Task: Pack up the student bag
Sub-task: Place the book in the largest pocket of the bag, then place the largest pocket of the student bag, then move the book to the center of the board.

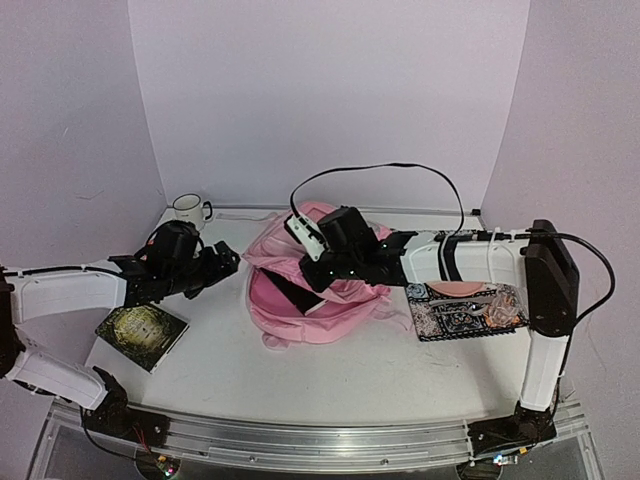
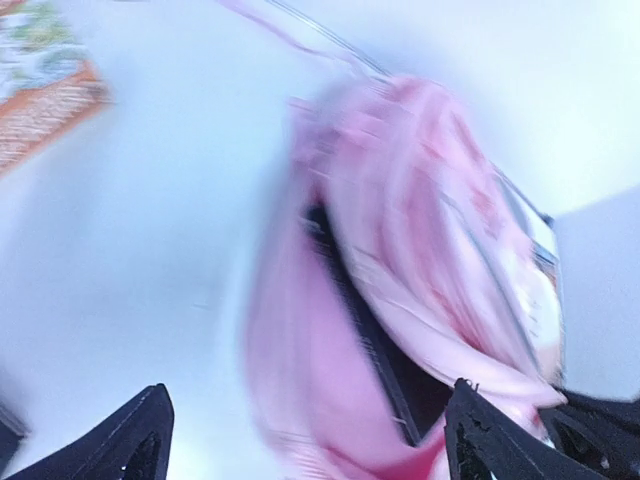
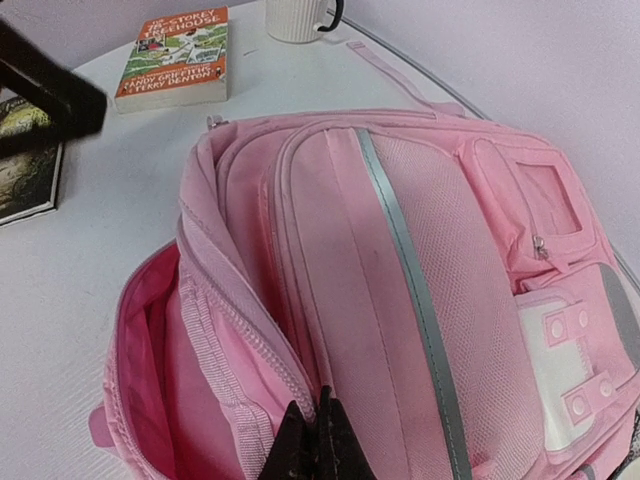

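Note:
The student bag (image 1: 320, 310), a large pink backpack, lies in the middle of the table. Its main compartment gapes on the left side, showing the pink lining (image 3: 150, 370). My right gripper (image 3: 318, 440) is shut on the bag's front panel edge, right beside the zip, and holds that flap up. My left gripper (image 1: 228, 258) hangs open just left of the bag, apart from it. The left wrist view is blurred; the bag (image 2: 420, 250) and its dark opening lie ahead of the left gripper (image 2: 310, 400), with nothing between the fingers.
A white mug (image 1: 187, 208) stands at the back left. A dark green book (image 1: 142, 333) lies front left. An orange-and-green paperback (image 3: 178, 55) lies near the mug (image 3: 295, 15). A patterned notebook (image 1: 468, 310) lies right of the bag, under my right arm.

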Motion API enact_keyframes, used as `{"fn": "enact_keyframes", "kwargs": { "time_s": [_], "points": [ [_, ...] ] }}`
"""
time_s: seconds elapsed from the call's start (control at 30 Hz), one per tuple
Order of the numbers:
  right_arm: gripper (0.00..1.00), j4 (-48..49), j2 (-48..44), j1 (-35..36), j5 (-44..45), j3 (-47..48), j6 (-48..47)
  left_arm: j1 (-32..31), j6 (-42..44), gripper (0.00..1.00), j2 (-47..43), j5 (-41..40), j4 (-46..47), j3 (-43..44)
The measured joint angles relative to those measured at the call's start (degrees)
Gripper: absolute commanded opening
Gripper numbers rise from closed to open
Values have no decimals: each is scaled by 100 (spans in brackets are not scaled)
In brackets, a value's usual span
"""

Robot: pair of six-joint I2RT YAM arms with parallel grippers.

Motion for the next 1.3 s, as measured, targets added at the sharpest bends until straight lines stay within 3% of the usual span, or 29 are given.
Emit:
{"fn": "enact_keyframes", "kwargs": {
  "time_s": [0.1,0.33,0.63,0.77,0.9,1.3],
  "points": [
    [2,3,83,-19,-2,-36,105,530,-6,100,-149,-156,-681,-15],
    [10,-2,114,-82,-114,-117,310,1100,-49,99,-162,-296,-2149,77],
    [47,52,125,-161,-729,-322,504,1625,-306,99,182,-658,-3288,756],
    [64,153,116,-167,-998,-465,515,2302,-270,99,451,-686,-3468,884],
    [75,306,70,-167,-1202,-702,568,3024,-246,99,842,-687,-3564,892],
    [82,730,-502,-161,-1434,-1265,577,3519,-79,95,1923,-23,-2894,733]
  ]
}}
